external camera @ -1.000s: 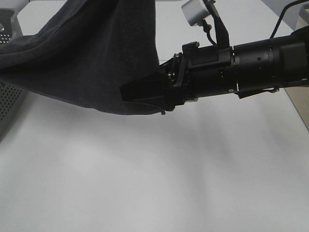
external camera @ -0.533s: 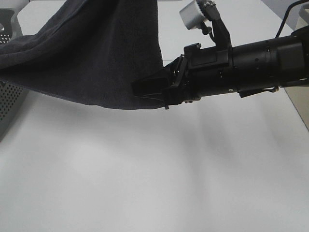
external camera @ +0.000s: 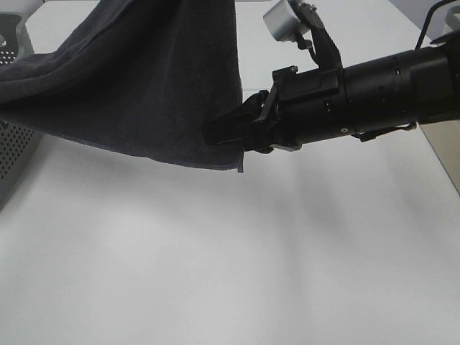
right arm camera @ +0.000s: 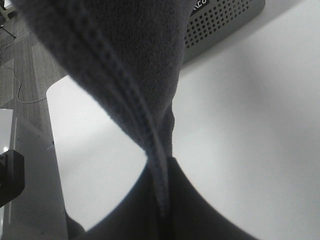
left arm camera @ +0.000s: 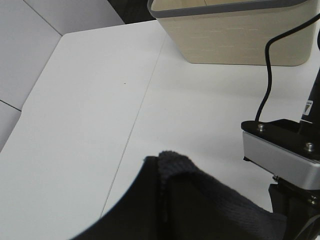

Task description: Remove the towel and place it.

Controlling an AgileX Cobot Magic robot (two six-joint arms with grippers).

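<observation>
Pinching the towel (external camera: pixel 144 79) near its lower corner, my right jaws are closed on the hem, which in the right wrist view runs straight down into the gap between them. I hold it there because a grip at the corner lets the cloth hang as a flat sheet rather than bunch. My left jaws do not show in the high view. The left wrist view has a tuft of dark terry poking out where they meet, so I judge them clamped on another part of the cloth, though I cannot tell which edge. Between these holds the towel is slung in the air above the far left of the white surface (external camera: pixel 215 273), its left end passing over the perforated grey bin (external camera: pixel 11 151); whether it touches the bin I cannot tell. Nothing is laid down yet. A beige bin (left arm camera: pixel 235 35) stands well apart at the right. Next, I reckon, both arms must lower the sheet together, since uneven moves could pull it out of one thin pinch.
</observation>
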